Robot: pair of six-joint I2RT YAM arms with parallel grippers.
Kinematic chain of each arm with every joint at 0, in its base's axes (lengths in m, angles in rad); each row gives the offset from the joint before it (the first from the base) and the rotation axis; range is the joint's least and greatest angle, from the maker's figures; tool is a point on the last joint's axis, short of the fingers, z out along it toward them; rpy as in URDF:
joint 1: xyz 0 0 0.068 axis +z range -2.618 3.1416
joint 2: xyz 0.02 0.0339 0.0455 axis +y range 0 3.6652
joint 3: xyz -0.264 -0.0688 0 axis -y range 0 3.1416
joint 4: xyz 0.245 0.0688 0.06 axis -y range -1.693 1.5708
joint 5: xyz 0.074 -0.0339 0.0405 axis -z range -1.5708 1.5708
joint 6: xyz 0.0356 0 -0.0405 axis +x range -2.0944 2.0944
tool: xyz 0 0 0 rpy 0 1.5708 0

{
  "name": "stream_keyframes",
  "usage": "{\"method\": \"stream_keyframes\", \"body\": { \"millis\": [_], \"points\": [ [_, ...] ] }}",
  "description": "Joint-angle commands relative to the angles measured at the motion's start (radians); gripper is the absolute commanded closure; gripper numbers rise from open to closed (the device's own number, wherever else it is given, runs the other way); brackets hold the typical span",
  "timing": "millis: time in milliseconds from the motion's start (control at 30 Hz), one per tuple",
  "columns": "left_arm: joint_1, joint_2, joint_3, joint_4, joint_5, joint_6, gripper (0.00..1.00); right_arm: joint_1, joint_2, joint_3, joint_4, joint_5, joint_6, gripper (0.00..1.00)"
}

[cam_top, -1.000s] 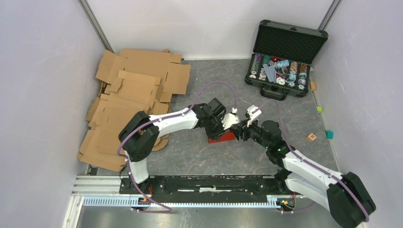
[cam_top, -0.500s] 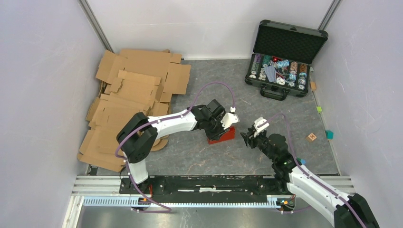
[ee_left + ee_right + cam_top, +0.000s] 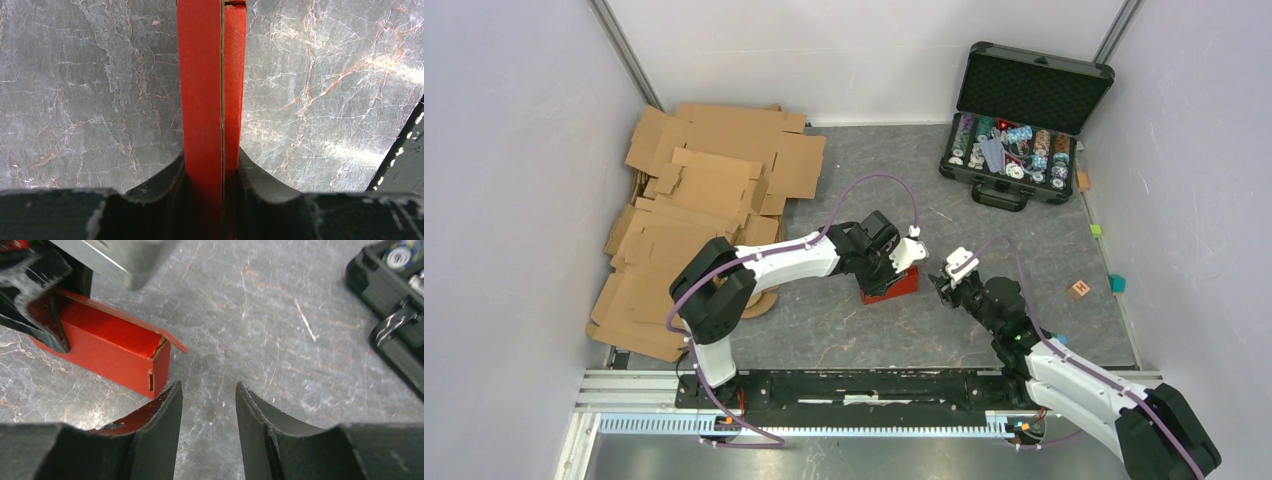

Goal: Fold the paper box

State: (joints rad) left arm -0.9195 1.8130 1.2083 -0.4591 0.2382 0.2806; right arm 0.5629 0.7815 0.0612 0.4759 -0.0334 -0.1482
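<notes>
On the table (image 3: 844,330), left fingers (image 3: 162,192) pinch the paper box (image 3: 202,75) wall; right fingers (image 3: 162,425) gape beside it, holding nothing

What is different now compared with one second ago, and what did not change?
The right hand moved back from the paper box, toward the right and the near edge, and is now open and empty, apart from it. The left hand stayed shut on the box's wall, and the box kept its place. The cardboard sheets and the chip case did not move.
</notes>
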Motion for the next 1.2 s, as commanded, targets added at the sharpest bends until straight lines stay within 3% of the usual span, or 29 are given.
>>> {"method": "stream_keyframes", "body": {
  "millis": [0,200,400,500,867,1033,1100,1167],
  "points": [
    [-0.009,0.003,-0.035,-0.037,0.021,-0.034,0.88,0.0,0.008,-0.041,0.187,-0.051,-0.132,0.52],
    [-0.009,-0.001,-0.024,-0.056,0.016,-0.044,0.96,-0.001,0.103,-0.102,0.426,-0.089,-0.177,0.58],
    [-0.013,0.011,-0.026,-0.061,-0.014,-0.042,0.97,0.001,0.193,-0.042,0.464,-0.182,-0.203,0.62],
    [-0.016,0.015,-0.025,-0.064,-0.044,-0.04,0.97,0.0,0.21,-0.012,0.418,-0.206,-0.218,0.66],
    [-0.031,0.012,-0.024,-0.067,-0.053,-0.028,0.97,0.001,0.277,0.035,0.391,-0.258,-0.229,0.65],
    [-0.038,0.017,-0.023,-0.067,-0.064,-0.024,0.97,0.002,0.288,0.071,0.343,-0.267,-0.217,0.85],
    [-0.039,0.017,-0.022,-0.067,-0.068,-0.024,0.97,0.001,0.284,0.085,0.302,-0.262,-0.207,0.83],
    [-0.039,0.016,-0.022,-0.067,-0.07,-0.024,0.97,0.001,0.273,0.083,0.291,-0.248,-0.197,0.74]
  ]
}}
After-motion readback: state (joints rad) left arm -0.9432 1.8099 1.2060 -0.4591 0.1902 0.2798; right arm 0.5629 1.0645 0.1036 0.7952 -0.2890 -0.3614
